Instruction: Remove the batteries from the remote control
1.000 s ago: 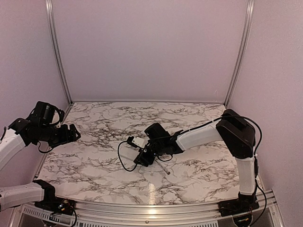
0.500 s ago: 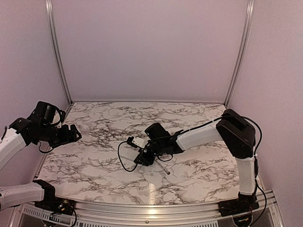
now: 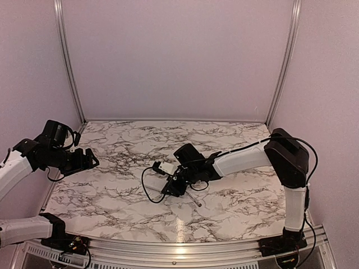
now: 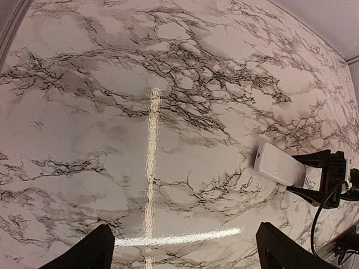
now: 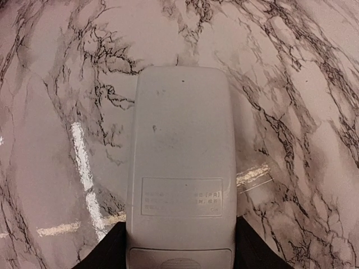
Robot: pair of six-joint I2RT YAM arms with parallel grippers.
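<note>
Right gripper is clamped on one end of the small flat white plastic remote control, label side up, mid-way across the grey-veined marble-pattern table. Left gripper stands spread wide, well apart, holding nothing.

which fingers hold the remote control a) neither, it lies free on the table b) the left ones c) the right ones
c: in the right wrist view the remote control sits clamped between the right fingers; the left fingers are spread with nothing between them
</note>
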